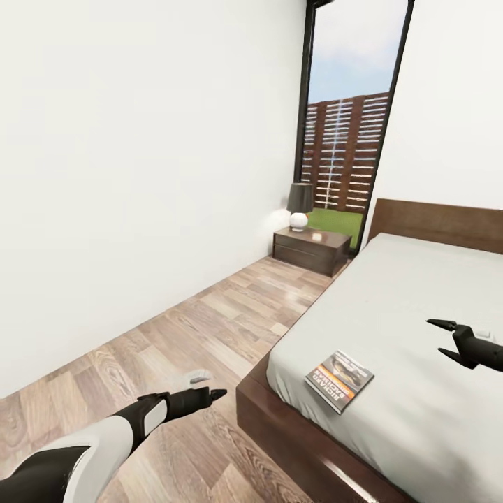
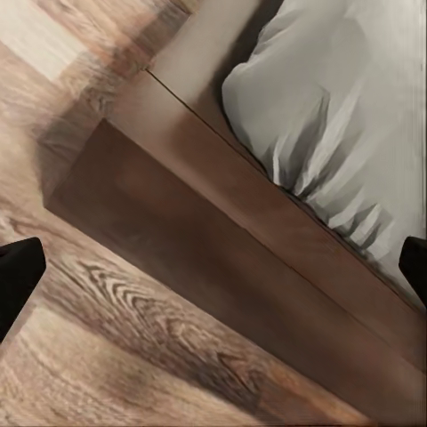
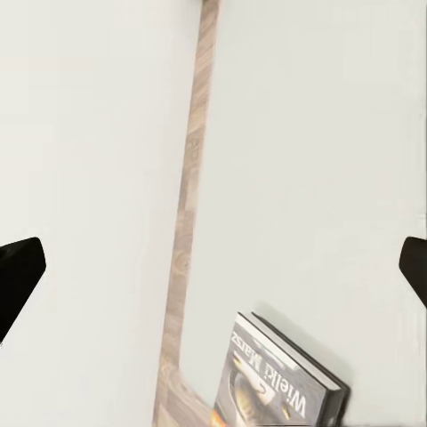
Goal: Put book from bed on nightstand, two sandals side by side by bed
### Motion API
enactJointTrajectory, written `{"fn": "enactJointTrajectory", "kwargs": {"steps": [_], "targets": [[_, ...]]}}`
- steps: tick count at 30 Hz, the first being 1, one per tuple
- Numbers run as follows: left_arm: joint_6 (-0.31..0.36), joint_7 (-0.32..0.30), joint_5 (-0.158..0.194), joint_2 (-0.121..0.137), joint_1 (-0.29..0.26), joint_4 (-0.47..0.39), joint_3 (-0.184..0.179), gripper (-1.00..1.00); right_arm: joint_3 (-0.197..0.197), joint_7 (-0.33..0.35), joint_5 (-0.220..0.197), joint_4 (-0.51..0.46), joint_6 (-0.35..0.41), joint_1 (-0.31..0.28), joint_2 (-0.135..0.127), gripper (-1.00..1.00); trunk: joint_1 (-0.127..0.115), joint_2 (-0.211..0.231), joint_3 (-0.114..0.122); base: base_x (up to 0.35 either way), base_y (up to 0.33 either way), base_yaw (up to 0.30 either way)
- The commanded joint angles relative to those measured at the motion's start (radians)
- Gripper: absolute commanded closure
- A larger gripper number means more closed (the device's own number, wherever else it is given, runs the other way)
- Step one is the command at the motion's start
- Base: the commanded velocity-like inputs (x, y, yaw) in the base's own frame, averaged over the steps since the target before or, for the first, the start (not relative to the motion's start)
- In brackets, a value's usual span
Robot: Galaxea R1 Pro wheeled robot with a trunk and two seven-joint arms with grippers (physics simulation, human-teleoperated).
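The book (image 1: 339, 381) lies flat on the light-grey mattress of the bed (image 1: 391, 314), near its front left corner; it also appears in the right wrist view (image 3: 285, 378). My right gripper (image 1: 437, 337) hovers open over the mattress to the right of the book, empty. My left gripper (image 1: 209, 386) is open and empty, high above the front left corner of the bed's dark frame (image 2: 222, 240). The nightstand (image 1: 311, 250) stands at the far wall beside the headboard. The sandals are out of view.
A lamp (image 1: 300, 205) with a dark shade and a small pale object sit on the nightstand. A tall window (image 1: 346, 140) is behind it. A strip of wood floor (image 1: 209, 321) runs between the white wall and the bed.
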Motion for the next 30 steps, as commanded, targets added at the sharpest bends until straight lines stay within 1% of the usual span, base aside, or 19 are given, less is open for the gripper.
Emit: {"fn": "enactJointTrajectory", "kwargs": {"steps": [1, 7, 18, 23, 30], "targets": [[0.010, -0.002, 0.004, -0.003, 0.000, 0.000, 0.008, -1.00, 0.005, 0.007, -0.010, 0.000, 0.005, 0.002, -0.002, -1.00, 0.000, 0.000, -0.001, 0.000, 0.000, -0.224], [0.009, 0.001, 0.003, -0.010, 0.007, 0.001, 0.008, -1.00, 0.005, 0.040, -0.008, 0.001, 0.000, 0.008, -0.008, -1.00, 0.000, 0.000, -0.001, 0.000, 0.000, -0.224], [-0.014, 0.001, 0.003, -0.013, 0.012, 0.001, 0.008, -1.00, 0.005, 0.069, -0.008, 0.001, -0.016, 0.028, -0.012, -1.00, 0.000, 0.000, -0.001, 0.000, 0.000, -0.224], [-0.019, 0.003, 0.003, -0.015, 0.014, 0.001, 0.007, -1.00, 0.005, 0.076, -0.009, 0.001, -0.019, 0.030, -0.012, -1.00, 0.000, 0.000, -0.003, 0.000, 0.000, -0.224], [-0.026, 0.003, 0.003, -0.028, 0.022, 0.001, 0.008, -1.00, 0.005, 0.079, -0.009, 0.001, -0.020, 0.032, -0.011, -1.00, 0.000, 0.000, -0.007, 0.000, 0.000, -0.201]]}}
